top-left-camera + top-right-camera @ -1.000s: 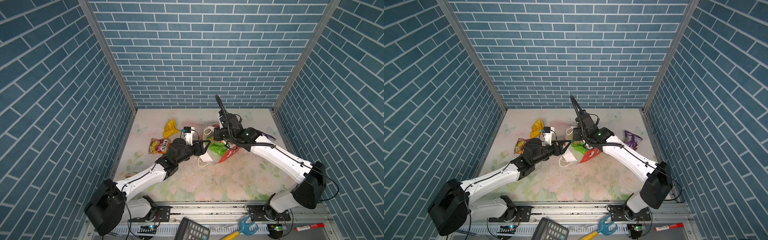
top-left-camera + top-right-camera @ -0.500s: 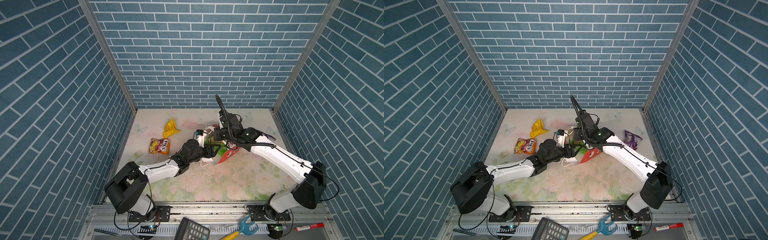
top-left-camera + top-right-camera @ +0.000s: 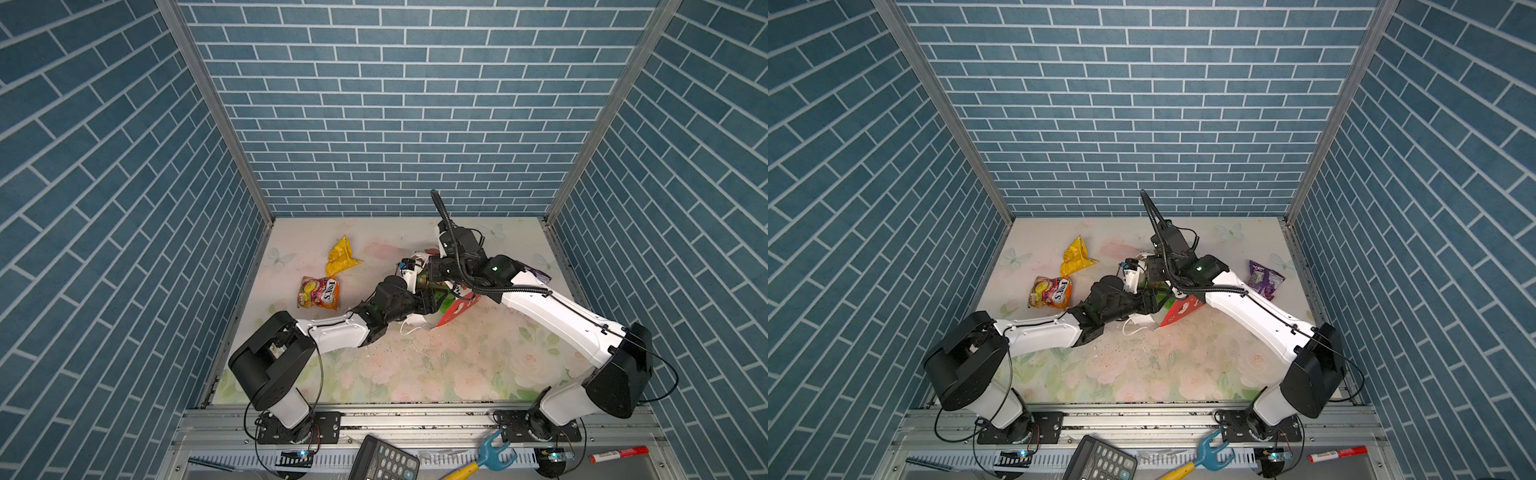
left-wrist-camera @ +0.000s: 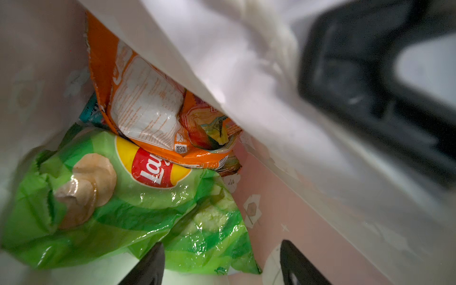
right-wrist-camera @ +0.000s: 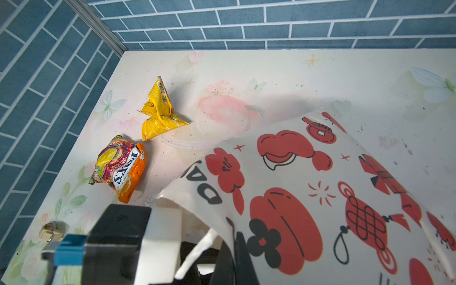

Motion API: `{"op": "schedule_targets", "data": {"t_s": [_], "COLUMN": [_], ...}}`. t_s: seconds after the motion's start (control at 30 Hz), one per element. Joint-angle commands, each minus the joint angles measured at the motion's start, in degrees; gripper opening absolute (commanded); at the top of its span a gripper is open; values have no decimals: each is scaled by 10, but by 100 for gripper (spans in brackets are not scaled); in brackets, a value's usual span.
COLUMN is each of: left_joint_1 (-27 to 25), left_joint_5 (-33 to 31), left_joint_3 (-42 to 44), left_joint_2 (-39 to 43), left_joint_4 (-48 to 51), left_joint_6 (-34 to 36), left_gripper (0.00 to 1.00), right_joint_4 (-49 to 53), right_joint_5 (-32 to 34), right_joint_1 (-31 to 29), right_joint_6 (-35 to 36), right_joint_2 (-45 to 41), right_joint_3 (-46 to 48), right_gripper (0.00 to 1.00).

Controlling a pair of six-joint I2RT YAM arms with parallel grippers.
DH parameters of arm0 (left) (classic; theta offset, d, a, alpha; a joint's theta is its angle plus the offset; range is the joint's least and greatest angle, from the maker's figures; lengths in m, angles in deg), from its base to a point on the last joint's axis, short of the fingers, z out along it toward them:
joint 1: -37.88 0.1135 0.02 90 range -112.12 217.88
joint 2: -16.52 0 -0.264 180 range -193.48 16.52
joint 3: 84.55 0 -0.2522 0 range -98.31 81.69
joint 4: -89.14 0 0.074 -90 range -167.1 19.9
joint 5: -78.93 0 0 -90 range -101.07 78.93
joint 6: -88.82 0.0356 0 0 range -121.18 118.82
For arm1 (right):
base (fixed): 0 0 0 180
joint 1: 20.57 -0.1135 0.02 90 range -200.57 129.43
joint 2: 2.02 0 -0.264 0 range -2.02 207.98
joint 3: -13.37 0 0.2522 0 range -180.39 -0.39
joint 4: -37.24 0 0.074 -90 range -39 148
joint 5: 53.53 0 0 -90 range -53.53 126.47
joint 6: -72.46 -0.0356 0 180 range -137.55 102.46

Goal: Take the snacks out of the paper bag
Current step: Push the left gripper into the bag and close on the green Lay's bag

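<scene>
Tabletop (image 3: 415,365): floral print, fills the lower centre of frame.

Paper bag (image 3: 456,309): on its side, right of centre, red panel towards the camera. White cord handle (image 3: 409,330) loose on the tabletop at its lower left.

Left gripper (image 3: 433,300): arm stretched from lower left, tip inside the bag's mouth, jaws open there.

Green packet (image 3: 444,302): part shows in the mouth, beside that tip.

Right gripper (image 3: 429,275): at the bag's upper edge, jaws not discernible.

Yellow packet (image 3: 341,256) and orange packet (image 3: 318,293): left of the bag, apart from it, orange just below yellow.

Purple packet (image 3: 541,275): a sliver behind the right arm.
</scene>
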Motion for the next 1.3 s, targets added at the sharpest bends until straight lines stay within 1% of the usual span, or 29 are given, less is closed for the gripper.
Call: {"op": "schedule_targets", "data": {"t_s": [0.0, 0.17, 0.3, 0.5, 0.63, 0.9, 1.03, 1.27], "left_joint_1": [-6, -7, -7, -7, -7, -10, -16, -28], "left_joint_5": [12, 15, 5, -7, -7, 22, 10, 19], "left_joint_3": [-14, -17, -17, -22, -19, -22, -17, -25], "left_joint_2": [-12, -7, 7, 44, 61, 80, 78, 56], "left_joint_4": [3, 13, 38, 99, 114, 149, 157, 154], "left_joint_6": [14, 28, 49, 94, 102, 109, 108, 105], "left_gripper": [75, 77, 79, 85, 86, 84, 83, 81], "right_joint_4": [19, 21, 19, 20, 19, 14, 14, 14], "right_joint_5": [19, 20, 20, 21, 21, 25, 21, 20], "right_joint_1": [2, 2, 2, 2, 2, 1, 2, 2], "right_joint_6": [-1, -4, -7, -8, -7, -3, -2, -2], "right_joint_2": [-21, -21, -24, -30, -34, -34, -28, -30], "right_joint_3": [2, 3, 8, 8, 9, 5, -3, -5], "right_gripper": [0, 0, 0, 0, 0, 0, 0, 0]}}
